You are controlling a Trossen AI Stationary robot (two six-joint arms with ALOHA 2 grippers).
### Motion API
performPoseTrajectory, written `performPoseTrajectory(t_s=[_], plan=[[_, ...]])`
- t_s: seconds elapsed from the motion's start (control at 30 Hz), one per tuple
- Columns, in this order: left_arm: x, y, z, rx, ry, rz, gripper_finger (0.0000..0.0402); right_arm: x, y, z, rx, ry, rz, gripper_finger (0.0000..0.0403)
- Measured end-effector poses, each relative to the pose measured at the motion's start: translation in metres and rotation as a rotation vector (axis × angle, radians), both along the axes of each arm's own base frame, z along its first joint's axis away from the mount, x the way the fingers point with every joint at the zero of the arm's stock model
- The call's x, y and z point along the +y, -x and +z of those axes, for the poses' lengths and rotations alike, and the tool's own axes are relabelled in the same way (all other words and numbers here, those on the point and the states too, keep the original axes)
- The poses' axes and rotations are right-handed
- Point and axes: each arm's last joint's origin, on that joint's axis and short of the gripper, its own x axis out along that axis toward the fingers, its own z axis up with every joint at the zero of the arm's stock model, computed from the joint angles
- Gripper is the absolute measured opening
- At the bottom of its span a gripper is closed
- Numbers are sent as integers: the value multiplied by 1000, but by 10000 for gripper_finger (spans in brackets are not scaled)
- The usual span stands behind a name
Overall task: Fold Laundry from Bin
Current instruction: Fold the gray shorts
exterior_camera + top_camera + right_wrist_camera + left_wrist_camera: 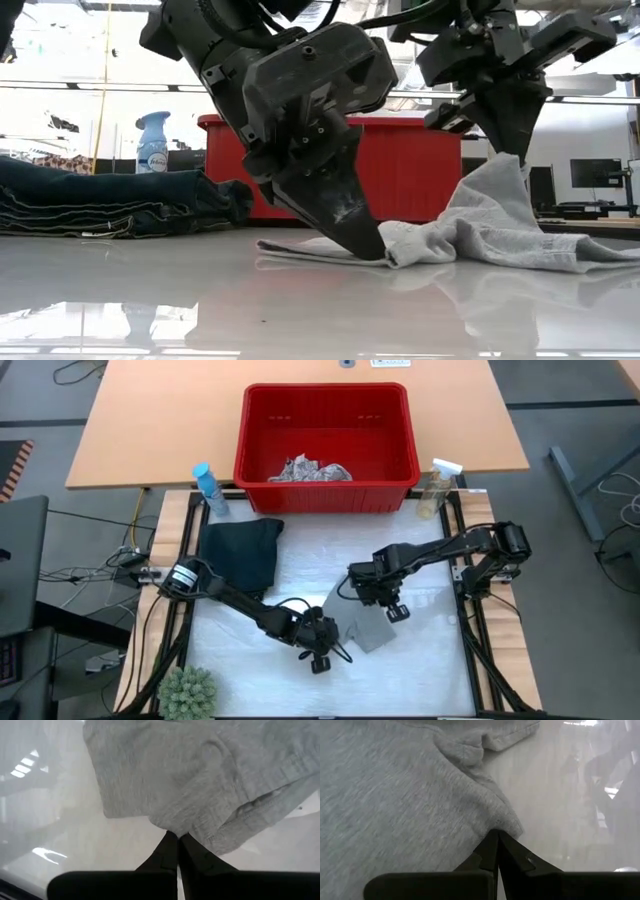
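Grey cloth [372,628] lies on the white table [430,670] near its front middle, and both pincers are clamped on it. Left pincer [322,657]: its fingers are pressed together on one corner of the cloth, right down at the table surface; the left wrist view shows the two dark fingertips [495,851] meeting on the cloth's edge. The left arm reaches from the table's left side in a low diagonal toward the front middle, its wrist bent so the pincer points down.

Right pincer [396,612]: also clenched, pinching another edge of the same cloth and holding it raised, so the fabric rises in a peak to it in the low view. The right arm comes in from the right side, elbow folded near the frame, its forearm reaching toward the middle.

Count, left to right: one small green plant [188,693] at the front left corner; one blue spray bottle [208,488]; one pair of dark trousers [240,552] folded at the back left of the table; one red bin [326,448] on the wooden table behind, with one white leaf-print cloth [310,470] crumpled inside; one clear spray bottle [437,488] by the bin's right corner.
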Motion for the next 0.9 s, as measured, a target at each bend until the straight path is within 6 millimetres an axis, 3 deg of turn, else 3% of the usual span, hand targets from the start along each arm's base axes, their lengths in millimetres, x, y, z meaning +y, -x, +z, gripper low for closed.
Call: performPoseTrajectory(t_s=[0.47,0.67,0.9], plan=[[21,1,6,-64,-69,399,0,7,0,0,10,-60,-20,27],[16,11,22,-27,-87,335,0,3,-1,0,2,-60,-30,27],[0,29,36,87,-96,118,0,1,-2,0,-12,-62,-33,27]])
